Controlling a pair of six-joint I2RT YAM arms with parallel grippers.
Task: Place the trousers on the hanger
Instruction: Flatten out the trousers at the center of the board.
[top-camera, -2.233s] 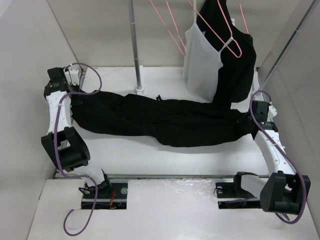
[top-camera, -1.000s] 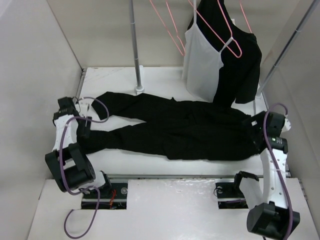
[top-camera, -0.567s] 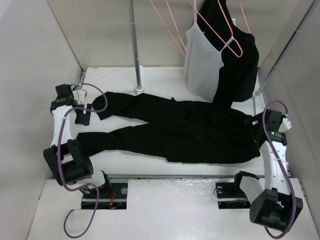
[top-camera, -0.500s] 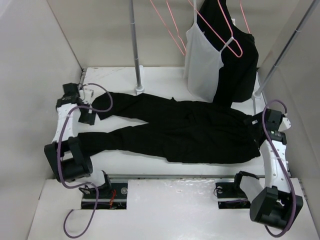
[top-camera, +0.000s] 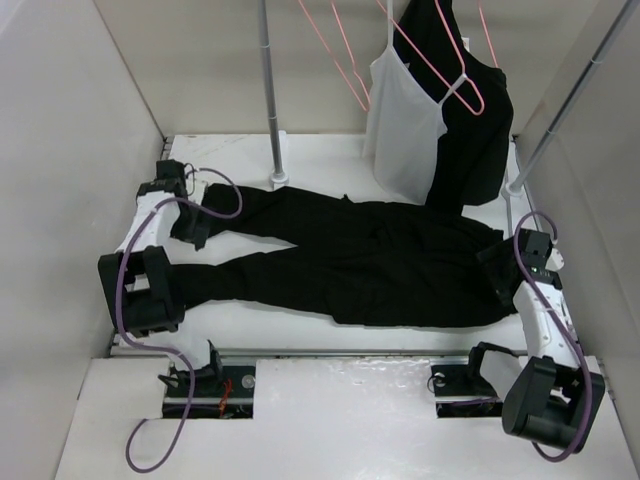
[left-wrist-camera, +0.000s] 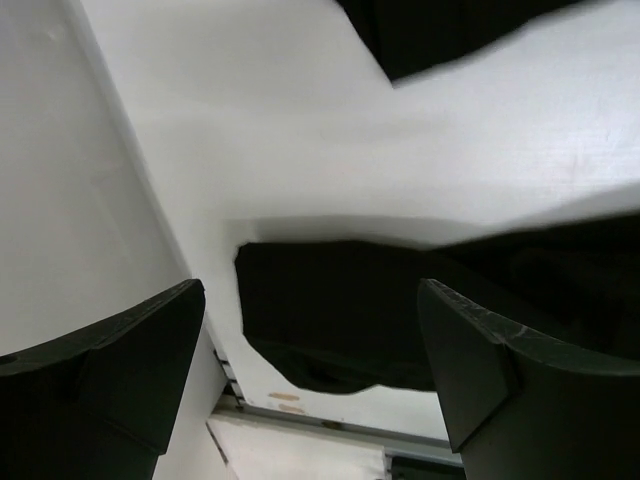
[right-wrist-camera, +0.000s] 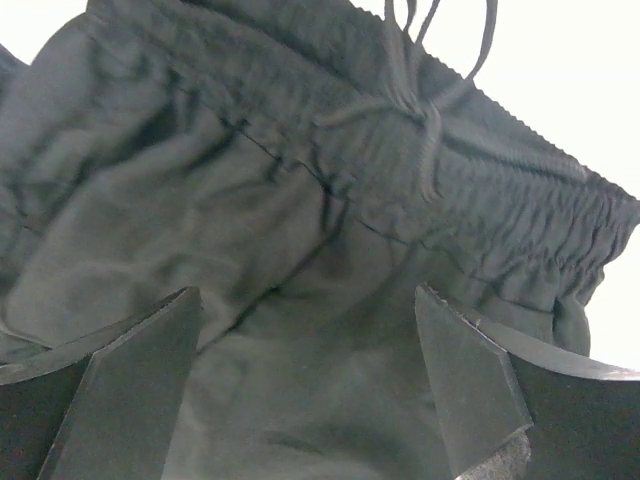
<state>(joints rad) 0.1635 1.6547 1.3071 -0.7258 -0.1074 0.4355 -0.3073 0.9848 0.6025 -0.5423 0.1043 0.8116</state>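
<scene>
The black trousers (top-camera: 370, 262) lie flat across the table, legs to the left and waistband to the right. My left gripper (top-camera: 190, 226) hangs open between the two leg ends. In its wrist view the near leg's cuff (left-wrist-camera: 330, 320) lies below the left gripper (left-wrist-camera: 310, 292), with nothing held. My right gripper (top-camera: 497, 270) is open over the waist end. The right wrist view shows the gathered waistband and drawstring (right-wrist-camera: 425, 115) just beyond the right gripper (right-wrist-camera: 305, 300), with fabric under the jaws. An empty pink hanger (top-camera: 360, 95) hangs from the rail at the back.
A white camisole (top-camera: 400, 130) and a black top (top-camera: 480, 130) hang at the back right, with another pink hanger (top-camera: 455, 80) in front of them. A metal pole (top-camera: 271, 90) stands on the table behind the trousers. Walls close in on both sides.
My left gripper has swung from the near leg's end down and right to between the legs, opening wider. My right gripper has shifted slightly toward the near side over the waist end. The trousers stay put.
</scene>
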